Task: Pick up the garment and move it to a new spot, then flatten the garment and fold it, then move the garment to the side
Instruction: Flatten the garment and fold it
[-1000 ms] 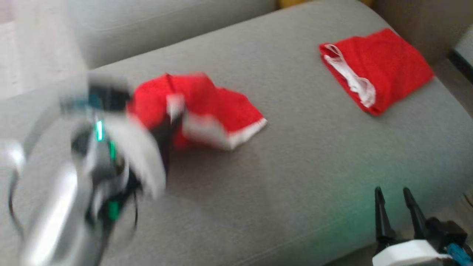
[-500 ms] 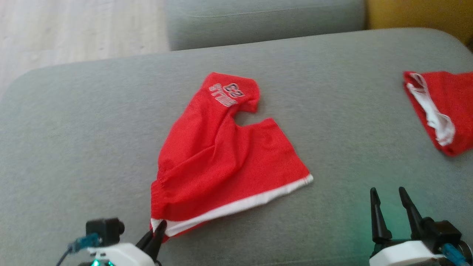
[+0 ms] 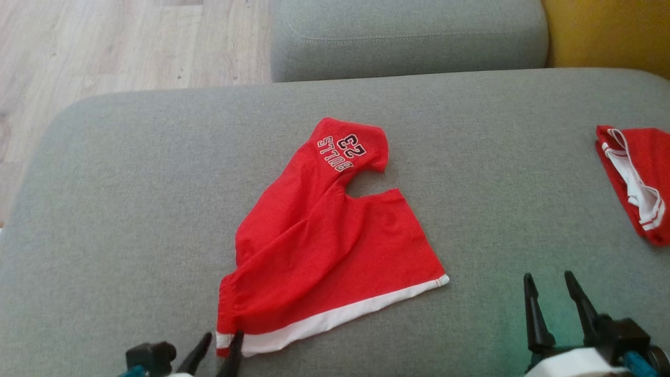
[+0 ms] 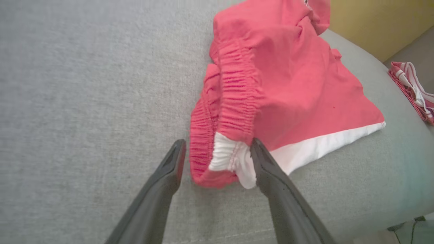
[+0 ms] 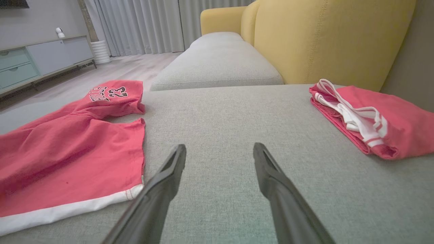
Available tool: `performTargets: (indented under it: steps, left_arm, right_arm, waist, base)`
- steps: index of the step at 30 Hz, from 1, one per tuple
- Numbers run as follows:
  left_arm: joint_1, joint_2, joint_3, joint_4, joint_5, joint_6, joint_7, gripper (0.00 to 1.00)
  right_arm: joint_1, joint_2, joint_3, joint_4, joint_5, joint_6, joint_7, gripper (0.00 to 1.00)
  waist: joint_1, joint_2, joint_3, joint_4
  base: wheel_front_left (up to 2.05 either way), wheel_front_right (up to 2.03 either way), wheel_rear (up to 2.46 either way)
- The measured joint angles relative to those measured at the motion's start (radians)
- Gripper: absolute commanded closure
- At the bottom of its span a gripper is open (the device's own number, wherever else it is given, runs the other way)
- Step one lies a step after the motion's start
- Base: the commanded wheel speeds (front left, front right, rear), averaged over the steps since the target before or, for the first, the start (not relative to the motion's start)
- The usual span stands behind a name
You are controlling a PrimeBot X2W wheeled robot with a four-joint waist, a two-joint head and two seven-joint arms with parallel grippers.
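Note:
Red shorts (image 3: pixel 319 246) with a white side stripe and a "BULLS 23" print lie spread on the grey cushion (image 3: pixel 131 199), one leg bent to the right. They appear again as the red shorts (image 4: pixel 284 88) and the red shorts (image 5: pixel 67 149). My left gripper (image 3: pixel 222 339) stands open at the bottom edge, its fingers either side of the gathered waistband corner (image 4: pixel 227 156), the right finger touching the cloth. My right gripper (image 3: pixel 547 280) is open over bare cushion, to the right of the shorts, holding nothing.
A second red garment (image 3: pixel 636 180) with white trim lies folded at the cushion's right edge. A grey cushion section (image 3: pixel 408 36) and yellow upholstery (image 3: pixel 607 31) lie beyond. Wooden floor (image 3: pixel 104 47) shows at the upper left.
The head camera has swung, shifting the whole picture. My left gripper, shut on the shorts' corner half a second ago, has opened, and the shorts lie released on the cushion.

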Motion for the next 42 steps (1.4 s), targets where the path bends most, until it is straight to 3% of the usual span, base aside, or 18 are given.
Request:
performTargets:
  steps: [6,12,18,31,42]
  left_arm:
    - [0.001,-0.005,0.002,-0.017,0.086,0.035,-0.128,0.0]
    - [0.005,-0.035,0.017,-0.077,0.2,0.091,-0.149,0.0]
    - [0.015,-0.073,0.082,-0.171,0.328,0.099,-0.151,0.0]
    - [0.002,-0.126,0.17,-0.178,0.459,-0.001,-0.151,0.0]
    - [-0.002,-0.147,0.202,-0.138,0.485,-0.027,-0.151,0.0]
  right_arm:
    - [0.03,0.0,-0.029,-0.013,0.0,0.0,0.0,0.0]
    - [0.03,0.0,-0.058,-0.038,-0.008,0.0,0.0,0.0]
    - [0.03,0.0,-0.06,-0.047,-0.008,0.0,0.0,0.0]
    - [0.039,0.0,0.004,-0.01,0.011,0.0,0.0,0.0]
    - [0.038,0.0,0.014,0.005,0.019,0.0,0.0,0.0]
  waist:
    - [0.0,0.0,-0.015,0.004]
    - [0.0,0.0,-0.029,0.027]
    - [0.0,0.0,-0.047,0.056]
    - [0.0,0.0,-0.06,0.062]
    - [0.0,0.0,-0.061,0.047]
  base:
    - [0.0,0.0,0.0]
    - [0.0,0.0,0.0]
    - [0.0,0.0,0.0]
    - [0.0,0.0,0.0]
    - [0.0,0.0,0.0]
